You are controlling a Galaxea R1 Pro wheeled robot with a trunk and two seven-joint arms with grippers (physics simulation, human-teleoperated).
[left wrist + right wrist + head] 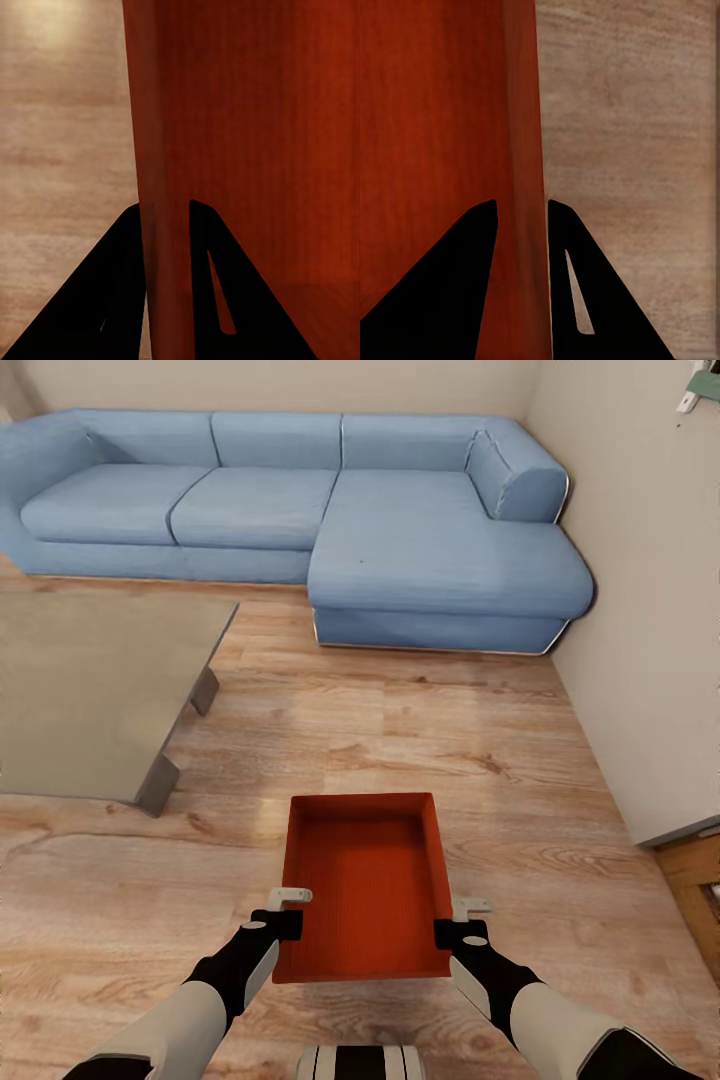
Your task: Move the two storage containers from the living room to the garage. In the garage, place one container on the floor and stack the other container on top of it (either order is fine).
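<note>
An orange-red lidless storage container (pixel 365 880) is held above the light wood-plank floor of the living room, right in front of me. My left gripper (pixel 285 920) is shut on its left wall; the wrist view shows that thin wall (pixel 161 225) between the two black fingers (pixel 112 300). The right gripper (pixel 455 928) is shut on the right wall, and its wrist view shows the wall (pixel 521 225) pinched between the dark fingers (pixel 577 285). The ribbed inside of the box is empty.
A blue corner sofa (pixel 400 530) fills the far side. A low grey table (pixel 90 690) stands at the left. A white wall (pixel 650 610) runs along the right, with a wooden piece (pixel 700 890) at its foot. Wood floor (pixel 400 720) lies between.
</note>
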